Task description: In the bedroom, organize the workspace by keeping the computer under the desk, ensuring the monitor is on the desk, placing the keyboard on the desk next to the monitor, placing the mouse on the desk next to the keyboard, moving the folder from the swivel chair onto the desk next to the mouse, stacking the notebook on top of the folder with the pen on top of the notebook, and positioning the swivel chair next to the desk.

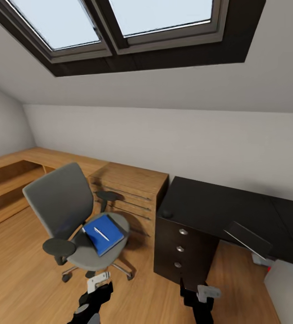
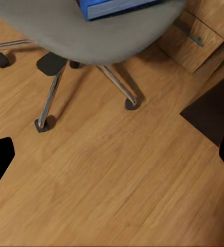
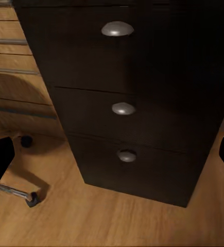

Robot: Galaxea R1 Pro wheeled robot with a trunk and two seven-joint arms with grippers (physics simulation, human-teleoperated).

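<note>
Facing the black worktop (image 1: 218, 204) with its smooth matte top and round silver drawer knobs, I have the grey padded swivel chair (image 1: 63, 198) off to my left. On its seat lies the flat blue folder (image 1: 103, 234), long axis angled away, thin white pen (image 1: 101, 233) on it. My left end effector (image 1: 95, 288) is nearer, below it, fingers spread; the right end effector (image 1: 200, 294) is spread too.

We note the swivel chair (image 1: 68, 202) is grey with black armrests and a chrome base. The folder (image 1: 104, 234) is bright blue; the pen (image 1: 101, 233) is white. The tabletop (image 1: 218, 211) is black, its drawer knobs (image 3: 123, 108) silver. The floor (image 2: 122, 190) shows light wood grain.
</note>
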